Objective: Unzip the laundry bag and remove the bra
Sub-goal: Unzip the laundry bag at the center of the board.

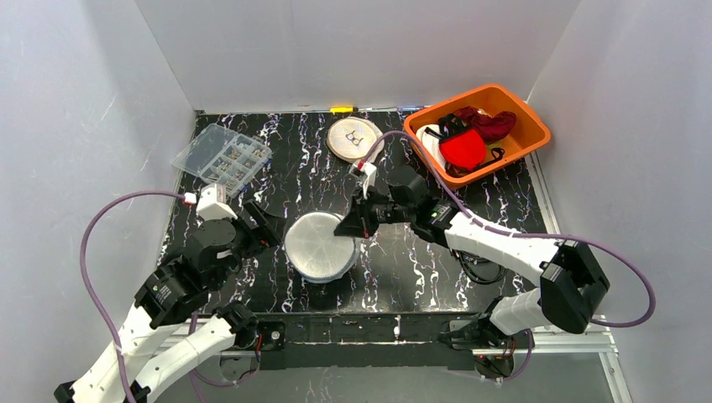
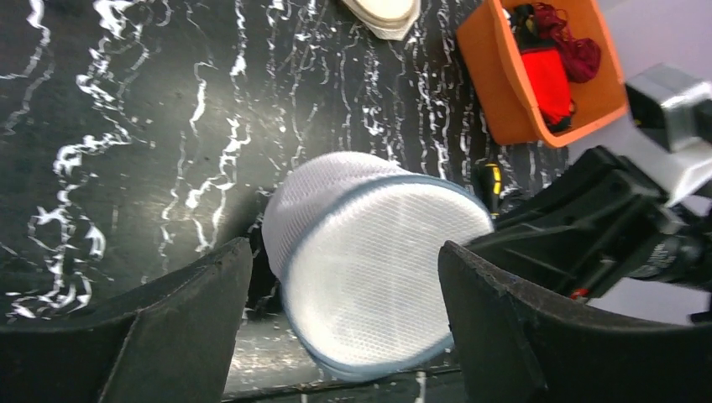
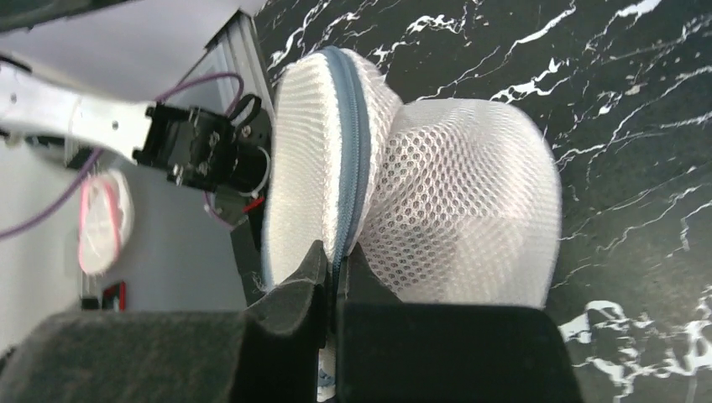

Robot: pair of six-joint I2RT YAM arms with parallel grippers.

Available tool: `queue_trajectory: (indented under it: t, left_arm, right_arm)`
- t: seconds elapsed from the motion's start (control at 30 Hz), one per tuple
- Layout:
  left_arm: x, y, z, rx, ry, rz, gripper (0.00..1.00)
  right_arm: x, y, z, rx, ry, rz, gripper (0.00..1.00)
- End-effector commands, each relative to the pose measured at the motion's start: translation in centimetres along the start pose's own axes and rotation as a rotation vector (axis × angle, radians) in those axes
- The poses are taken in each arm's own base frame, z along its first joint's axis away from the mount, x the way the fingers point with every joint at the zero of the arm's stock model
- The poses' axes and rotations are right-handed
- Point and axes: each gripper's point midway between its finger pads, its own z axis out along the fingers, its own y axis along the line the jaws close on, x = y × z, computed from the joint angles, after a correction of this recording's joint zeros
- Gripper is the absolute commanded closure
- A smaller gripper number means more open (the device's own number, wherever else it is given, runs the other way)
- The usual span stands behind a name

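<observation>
The table (image 1: 403, 269) is black marble, veined in white. The bag (image 1: 319, 246) is white mesh — its zip (image 3: 353, 143) and edging are grey-blue. The bin (image 1: 525, 134) is orange; inside lie a bright red garment (image 1: 463, 149), a dark red cloth (image 1: 494, 124), and bits of white and black. The disc (image 1: 354, 138) is tan, the box (image 1: 222, 155) clear, the cables (image 1: 143, 194) purple — and the arms (image 1: 495, 243) white with black joints.

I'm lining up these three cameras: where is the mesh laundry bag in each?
Top external: laundry bag just left of and below centre.
Left wrist: mid-frame, slightly low.
Right wrist: fills the middle, zipper running vertically.
Shared landmark: black marbled table, under the bag in all three.
</observation>
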Motion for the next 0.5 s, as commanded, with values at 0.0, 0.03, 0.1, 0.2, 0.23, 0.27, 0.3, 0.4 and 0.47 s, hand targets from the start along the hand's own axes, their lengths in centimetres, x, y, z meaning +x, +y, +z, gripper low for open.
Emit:
queue_trajectory:
  t: [0.0, 0.03, 0.1, 0.2, 0.23, 0.27, 0.3, 0.4, 0.47]
  left_arm:
    - [0.8, 2.9, 0.7, -0.093, 0.001, 0.172, 0.2]
    - [1.4, 2.8, 1.2, -0.081, 0.017, 0.187, 0.2]
    - [3.6, 2.9, 2.3, -0.058, 0.073, 0.208, 0.18]
    - [7.4, 2.7, 3.8, 0.029, 0.153, 0.172, 0.16]
    - [8.4, 2.2, 4.2, 0.077, 0.166, 0.152, 0.15]
    - [9.0, 1.6, 4.5, 0.124, 0.171, 0.136, 0.15]
    - [9.4, 1.0, 4.8, 0.163, 0.175, 0.126, 0.15]
    - [9.9, 0.2, 5.2, 0.206, 0.184, 0.127, 0.15]
    - [9.9, 0.4, 5.5, 0.178, 0.193, 0.141, 0.15]
  right_arm:
    - [0.7, -1.2, -1.9, -0.105, 0.075, -0.184, 0.99]
    - [1.8, -2.9, -2.4, -0.079, 0.099, -0.158, 0.99]
    - [3.5, -5.1, -3.4, -0.055, 0.119, -0.118, 0.99]
    - [5.2, -7.0, -4.1, 0.012, 0.131, -0.092, 0.99]
    - [5.9, -7.5, -4.2, 0.026, 0.142, -0.081, 0.99]
    - [6.4, -7.8, -4.1, 0.036, 0.154, -0.072, 0.99]
    - [6.9, -8.1, -4.1, 0.044, 0.166, -0.06, 0.99]
    - [7.3, -9.0, -4.3, 0.094, 0.185, -0.048, 0.92]
    - [7.0, -9.6, -4.8, 0.153, 0.175, -0.048, 0.71]
